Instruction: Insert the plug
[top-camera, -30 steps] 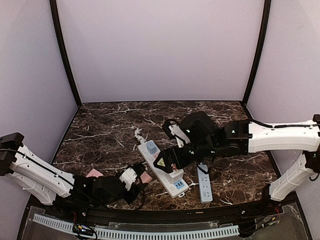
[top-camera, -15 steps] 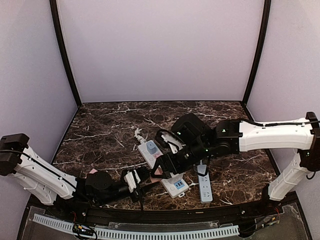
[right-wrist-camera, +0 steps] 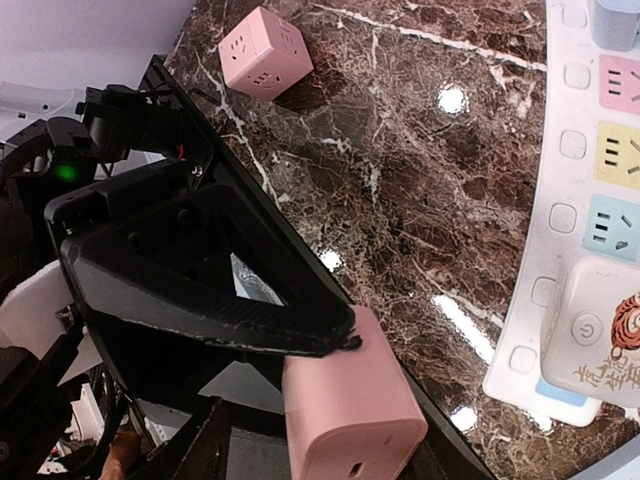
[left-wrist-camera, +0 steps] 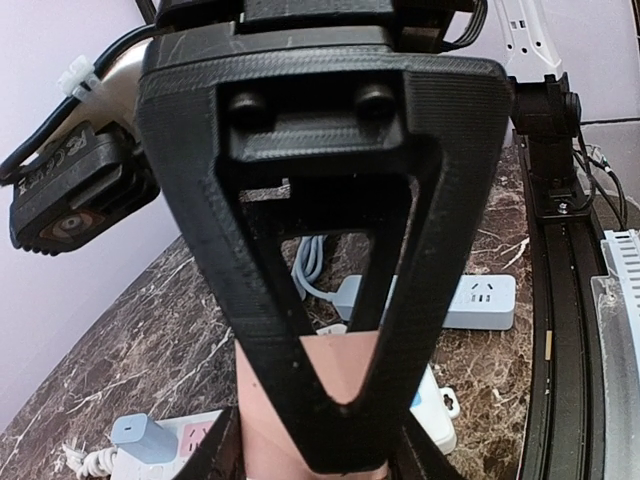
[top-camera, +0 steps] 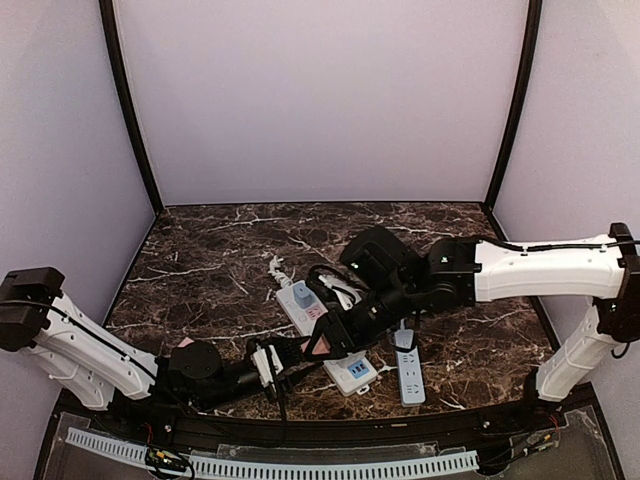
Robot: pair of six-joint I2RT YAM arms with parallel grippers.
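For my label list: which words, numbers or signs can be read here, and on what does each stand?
No word or number can be read.
Power sign: on the white adapter.
Small print by its tiger picture: too blurred to read.
Print on the black housing: too blurred to read.

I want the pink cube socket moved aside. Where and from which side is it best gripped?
Grip the pink cube socket across two opposite side faces, coming down from above. It sits flat on the table, socket face up, clear of the power strip; flat parallel sides suit a pinch, while rounded corners would likely slip.
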